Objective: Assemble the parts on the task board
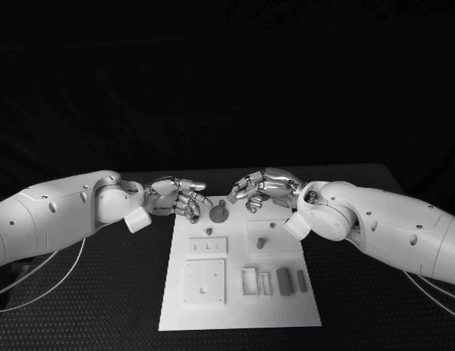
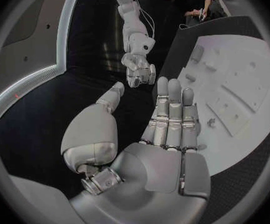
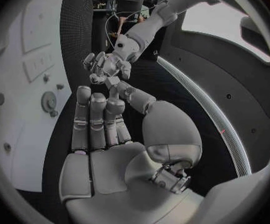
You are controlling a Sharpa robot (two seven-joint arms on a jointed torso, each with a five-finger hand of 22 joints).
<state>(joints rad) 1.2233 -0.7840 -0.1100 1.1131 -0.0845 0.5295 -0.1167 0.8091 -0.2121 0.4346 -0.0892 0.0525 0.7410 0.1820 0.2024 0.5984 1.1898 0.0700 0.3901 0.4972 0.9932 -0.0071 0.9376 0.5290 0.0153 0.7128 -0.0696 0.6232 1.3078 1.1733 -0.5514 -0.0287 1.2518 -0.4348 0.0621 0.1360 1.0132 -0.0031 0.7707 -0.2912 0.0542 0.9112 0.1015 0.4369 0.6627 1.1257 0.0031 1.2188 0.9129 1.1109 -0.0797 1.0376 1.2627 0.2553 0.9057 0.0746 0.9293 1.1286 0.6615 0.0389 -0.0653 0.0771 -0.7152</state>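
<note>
The white task board [image 1: 238, 307] lies mid-table. A round grey gear-like part [image 1: 219, 213] sits at its far end, between my two hands. My left hand [image 1: 177, 197] hovers over the board's far left corner, fingers apart and holding nothing; its palm [image 2: 166, 159] is bare. My right hand [image 1: 261, 190] hovers over the far right corner, also holding nothing, its fingers [image 3: 97, 119] bent. The gear [image 3: 48, 101] lies just beyond those fingertips. Two grey bars [image 1: 284, 281] lie flat near the board's right side. A small peg [image 1: 261, 241] stands further up the board.
The board carries pale raised plates [image 1: 205, 281] and a small block [image 1: 208, 248] on its left half. White cables [image 1: 38, 281] trail on the black table under the left arm. Each hand appears in the other's wrist view: right hand [image 2: 138, 67], left hand [image 3: 104, 67].
</note>
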